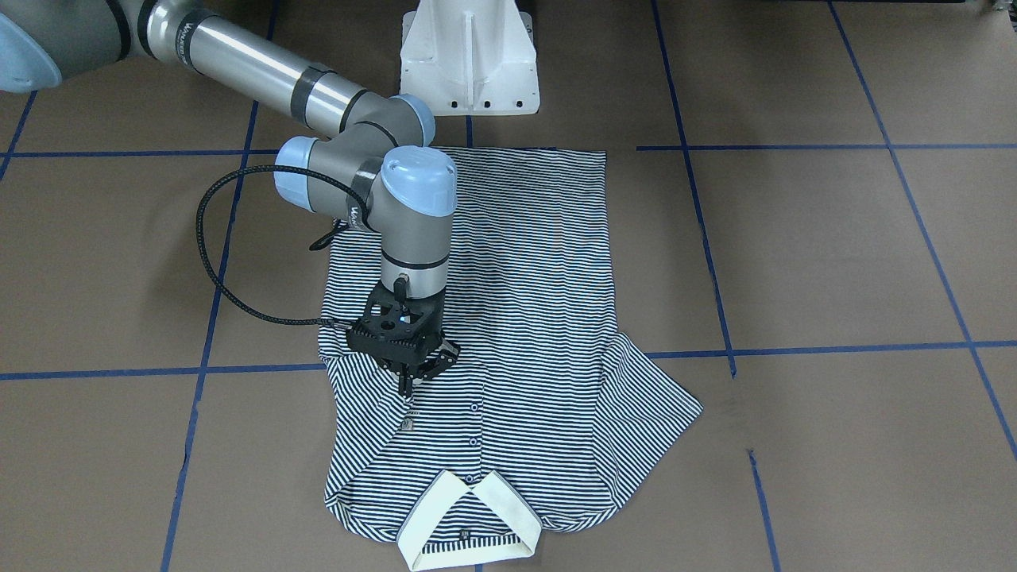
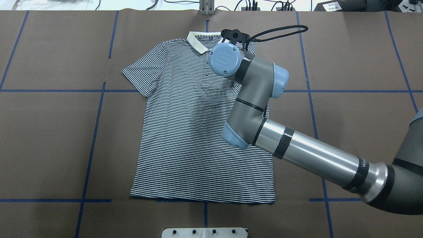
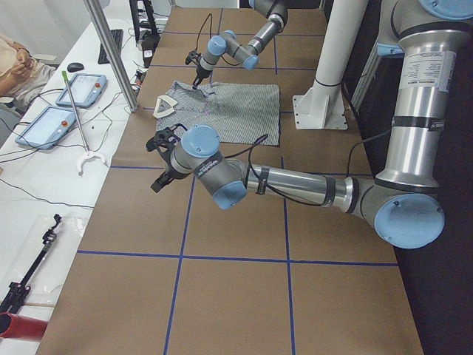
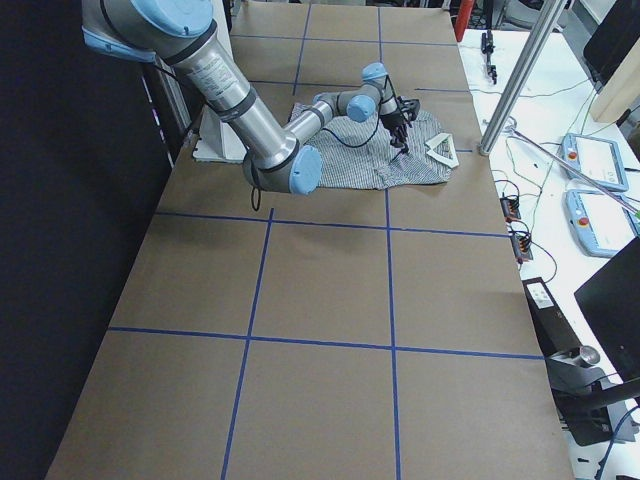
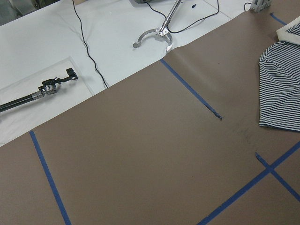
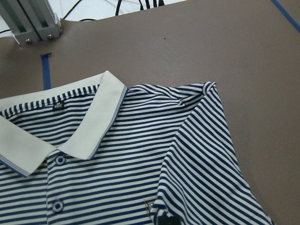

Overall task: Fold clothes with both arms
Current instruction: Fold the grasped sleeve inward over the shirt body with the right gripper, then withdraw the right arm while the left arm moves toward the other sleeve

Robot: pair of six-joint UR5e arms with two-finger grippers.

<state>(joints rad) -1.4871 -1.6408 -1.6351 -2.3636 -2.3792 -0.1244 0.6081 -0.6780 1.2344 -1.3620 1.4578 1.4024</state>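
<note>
The shirt (image 1: pixel 508 318) lies flat, front up, mid-bench (image 1: pixel 834 262), collar (image 1: pixel 477 516) away from the robot. The front view shows the right pincer (image 1: pixel 407 385) pointing down at the chest, jaws pressed together. I cannot tell if cloth is caught between them. Overhead, the right arm (image 2: pixel 297 145) hides them. The right wrist view shows that side's sleeve (image 6: pixel 206 159) folded in over the chest. The left pincer (image 3: pixel 164 159) shows only in the left side view, over bare bench. It is spread.
</note>
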